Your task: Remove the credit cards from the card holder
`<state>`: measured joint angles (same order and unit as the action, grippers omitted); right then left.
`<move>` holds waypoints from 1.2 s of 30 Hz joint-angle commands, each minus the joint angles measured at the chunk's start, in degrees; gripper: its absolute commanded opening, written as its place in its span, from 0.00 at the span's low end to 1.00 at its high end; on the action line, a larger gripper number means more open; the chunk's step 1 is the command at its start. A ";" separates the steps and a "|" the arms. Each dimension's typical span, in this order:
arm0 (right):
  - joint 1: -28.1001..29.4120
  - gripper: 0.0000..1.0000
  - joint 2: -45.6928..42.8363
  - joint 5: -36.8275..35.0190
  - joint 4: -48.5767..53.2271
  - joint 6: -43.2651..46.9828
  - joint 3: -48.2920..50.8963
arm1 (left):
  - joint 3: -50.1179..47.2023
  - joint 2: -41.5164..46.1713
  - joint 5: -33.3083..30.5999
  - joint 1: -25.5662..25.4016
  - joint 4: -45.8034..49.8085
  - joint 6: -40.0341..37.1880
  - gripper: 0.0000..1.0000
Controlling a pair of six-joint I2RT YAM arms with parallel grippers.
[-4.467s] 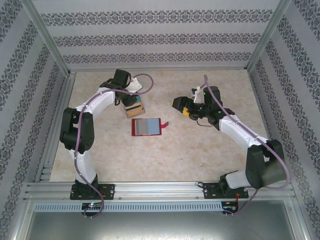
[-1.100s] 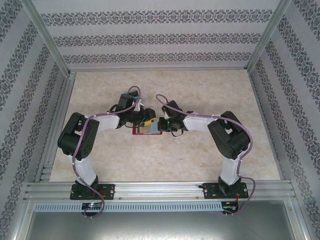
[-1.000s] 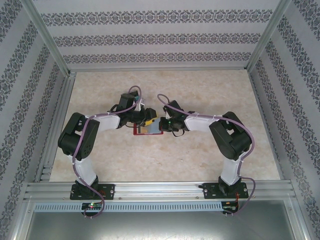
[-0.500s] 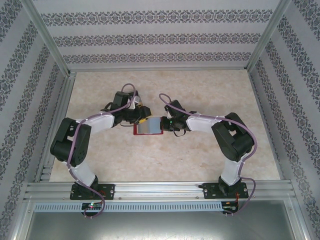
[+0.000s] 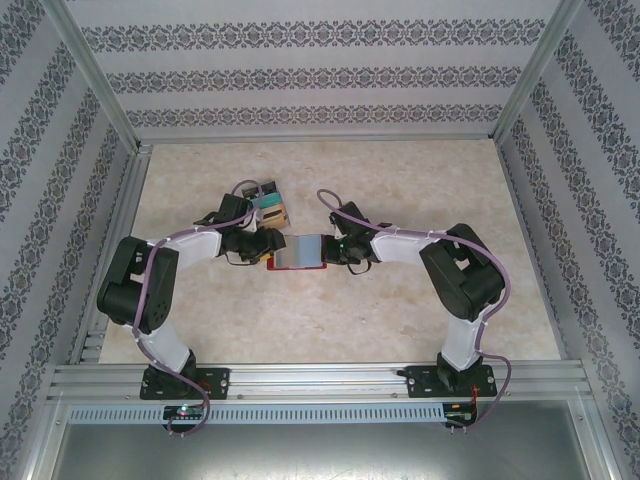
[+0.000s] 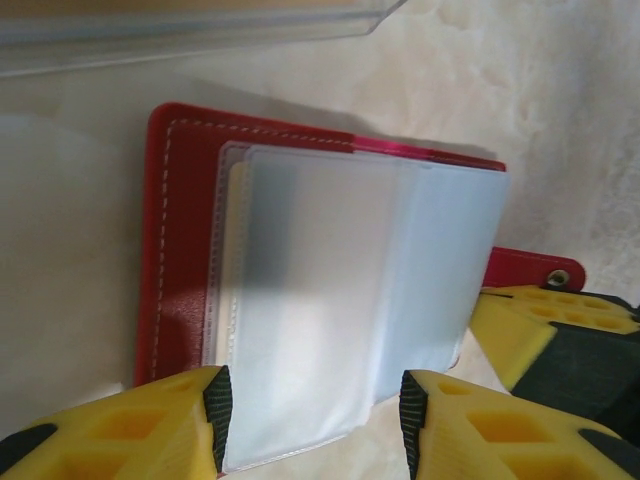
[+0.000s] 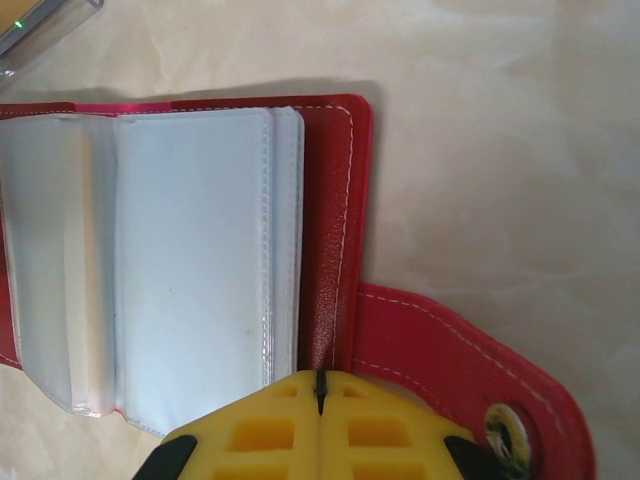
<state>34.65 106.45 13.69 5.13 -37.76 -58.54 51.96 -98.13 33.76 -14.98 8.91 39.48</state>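
Evidently the job is mid-extraction: the card holder (image 5: 297,252) lies open on the table (image 5: 400,330) between the two arms, grey-blue plastic sleeves (image 6: 340,300) facing up, with a small pile of cards (image 5: 268,205) just beyond it. The right gripper (image 7: 320,400) has its fingers closed together on the red cover's edge beside the closing tab (image 7: 470,360), seemingly to pin the holder. The left gripper (image 6: 312,410) is half open, one finger on either side of the sleeves' near edge. Whether a card is left inside is unclear; next, I judge, the left must close on a single card's edge and draw it straight out
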 commanded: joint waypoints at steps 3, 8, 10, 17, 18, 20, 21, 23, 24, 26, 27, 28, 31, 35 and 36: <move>0.68 0.00 0.94 -1.13 0.87 -0.19 0.45 | -0.07 -2.34 0.14 0.03 1.73 -1.76 0.50; 0.88 0.00 1.21 -1.00 0.73 -0.39 0.39 | 0.06 -3.45 1.83 -0.78 -0.02 -1.27 0.50; 0.99 0.00 1.28 -0.95 0.63 -0.46 0.41 | 0.53 -3.78 2.16 -1.33 -0.18 -1.25 0.50; 1.06 0.00 1.59 -0.69 0.41 -0.73 0.52 | 1.56 -5.05 4.10 -3.25 -1.62 -0.91 0.53; 1.15 0.00 1.64 -0.71 0.35 -0.71 0.51 | 1.56 -5.06 4.65 -3.42 -2.29 -0.74 0.54; 1.23 0.00 1.66 -0.62 0.38 -0.73 0.49 | 1.58 -5.06 4.92 -3.57 -2.56 -0.47 0.56; 1.24 0.00 1.65 -0.60 0.32 -0.78 0.54 | 1.50 -4.97 5.22 -3.60 -3.06 -0.30 0.59; 1.27 0.00 1.65 -0.60 0.37 -0.79 0.71 | 1.16 -4.61 5.68 -3.57 -3.96 0.17 0.63; 1.30 0.00 1.65 -0.60 0.34 -0.82 0.67 | 1.00 -4.40 6.31 -3.57 -4.69 0.45 0.65; 1.30 0.00 1.60 -0.58 0.33 -0.91 0.62 | 0.83 -4.18 7.13 -3.63 -5.71 1.01 0.66; 1.33 0.00 1.64 -0.60 0.34 -0.89 0.63 | 0.84 -4.18 7.60 -3.58 -6.27 1.25 0.67; 1.36 0.00 1.65 -0.53 0.32 -0.91 0.64 | 0.85 -4.16 8.13 -3.57 -6.73 1.37 0.69; 1.36 0.00 1.71 -0.42 0.31 -0.91 0.59 | 0.67 -4.18 9.39 -3.61 -8.21 1.93 0.72; 1.31 0.00 1.69 -0.42 0.31 -1.00 0.59 | 0.70 -4.18 9.78 -3.58 -8.54 2.19 0.74; 1.37 0.00 1.68 -0.51 0.33 -0.98 0.69 | 0.72 -4.09 9.58 -3.65 -8.10 2.00 0.77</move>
<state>35.16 106.59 13.06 4.84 -37.80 -58.54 53.08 -101.58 41.50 -18.06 2.94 41.08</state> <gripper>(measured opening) 0.063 0.756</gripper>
